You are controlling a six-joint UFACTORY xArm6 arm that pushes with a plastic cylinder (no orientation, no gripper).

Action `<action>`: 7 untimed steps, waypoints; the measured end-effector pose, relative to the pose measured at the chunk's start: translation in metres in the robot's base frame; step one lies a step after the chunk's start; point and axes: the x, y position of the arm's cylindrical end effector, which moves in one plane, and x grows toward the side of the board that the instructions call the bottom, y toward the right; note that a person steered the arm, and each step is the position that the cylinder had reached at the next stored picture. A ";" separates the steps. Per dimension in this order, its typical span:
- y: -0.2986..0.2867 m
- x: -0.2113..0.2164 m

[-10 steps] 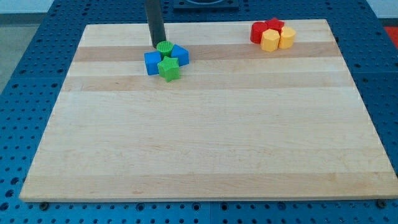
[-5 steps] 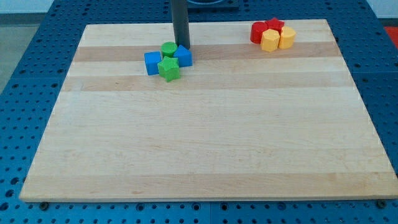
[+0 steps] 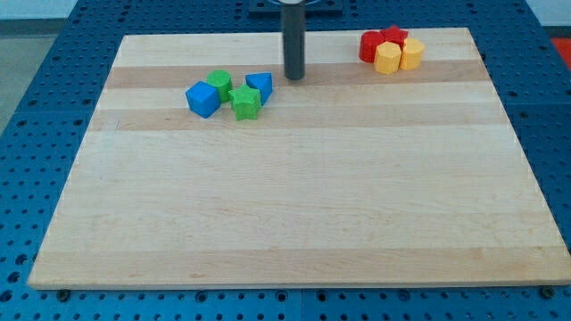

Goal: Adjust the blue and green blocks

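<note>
A blue cube (image 3: 202, 98), a green cylinder (image 3: 219, 83), a green star-shaped block (image 3: 245, 102) and a blue wedge-like block (image 3: 260, 86) sit in a loose cluster at the board's upper left. The cube stands against the green cylinder at the cluster's left. My tip (image 3: 293, 77) rests on the board just right of the blue wedge, with a small gap between them.
A tight cluster of red blocks (image 3: 380, 41) and yellow blocks (image 3: 398, 57) sits at the board's upper right corner. The wooden board (image 3: 294, 205) lies on a blue perforated table.
My tip moved right, from the cluster's top left to its right side. The blue cube and green cylinder shifted left, and the cluster loosened.
</note>
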 end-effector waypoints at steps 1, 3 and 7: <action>0.012 0.014; -0.059 0.018; -0.073 0.025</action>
